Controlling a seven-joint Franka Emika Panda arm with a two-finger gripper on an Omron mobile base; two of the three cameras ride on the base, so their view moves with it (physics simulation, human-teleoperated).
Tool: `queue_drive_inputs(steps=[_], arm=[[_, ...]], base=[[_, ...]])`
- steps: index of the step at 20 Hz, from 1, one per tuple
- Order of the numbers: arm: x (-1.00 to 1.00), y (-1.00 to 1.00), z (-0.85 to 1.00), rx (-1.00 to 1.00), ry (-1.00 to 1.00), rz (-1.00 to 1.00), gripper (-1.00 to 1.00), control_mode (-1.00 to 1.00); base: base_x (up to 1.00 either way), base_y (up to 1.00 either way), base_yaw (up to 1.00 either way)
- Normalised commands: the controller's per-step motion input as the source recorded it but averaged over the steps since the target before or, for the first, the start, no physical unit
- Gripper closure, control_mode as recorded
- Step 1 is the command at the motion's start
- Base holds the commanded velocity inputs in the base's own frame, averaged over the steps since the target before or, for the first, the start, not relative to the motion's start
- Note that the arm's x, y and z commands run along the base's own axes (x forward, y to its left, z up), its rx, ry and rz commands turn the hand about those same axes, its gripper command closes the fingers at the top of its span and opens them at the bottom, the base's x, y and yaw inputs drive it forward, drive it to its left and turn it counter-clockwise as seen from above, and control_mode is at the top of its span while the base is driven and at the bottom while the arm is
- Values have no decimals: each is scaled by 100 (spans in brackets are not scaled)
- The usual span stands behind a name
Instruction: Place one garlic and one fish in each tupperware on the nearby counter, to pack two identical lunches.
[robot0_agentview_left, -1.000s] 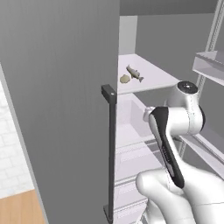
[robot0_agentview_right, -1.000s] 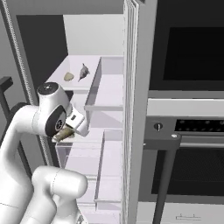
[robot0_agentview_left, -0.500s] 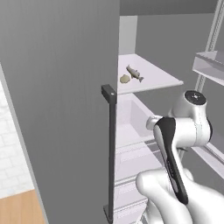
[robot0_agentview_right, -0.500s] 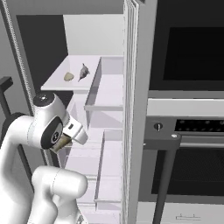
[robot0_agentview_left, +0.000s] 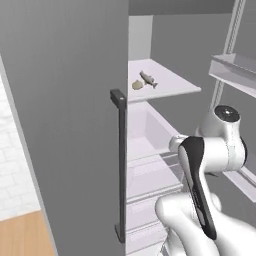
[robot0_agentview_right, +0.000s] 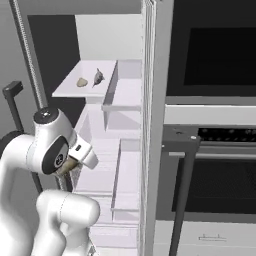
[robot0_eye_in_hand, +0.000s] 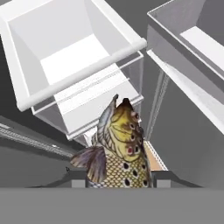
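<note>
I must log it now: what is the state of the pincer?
Pincer: closed on a fish, held between its tips.

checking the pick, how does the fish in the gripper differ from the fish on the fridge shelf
The held fish is clamped between the gripper fingers, off any surface; the shelf fish lies flat on the fridge shelf.
The held fish is alone; the shelf fish has a garlic beside it.
Both are slim and brownish.

Kitchen: open fridge (robot0_agentview_left: 150, 150) beside built-in oven (robot0_agentview_right: 210, 165).
</note>
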Motion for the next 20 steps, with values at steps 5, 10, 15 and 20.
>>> queue_drive_inputs(steps=[5, 10, 15, 20], arm=[[0, 0, 0, 0, 0, 0, 100, 100], [0, 0, 0, 0, 0, 0, 100, 100], [0, 0, 0, 0, 0, 0, 100, 100], [0, 0, 0, 0, 0, 0, 100, 100]], base=[[-97, 13, 0], [-100, 6, -5], [-100, -21, -20], [-55, -63, -59]])
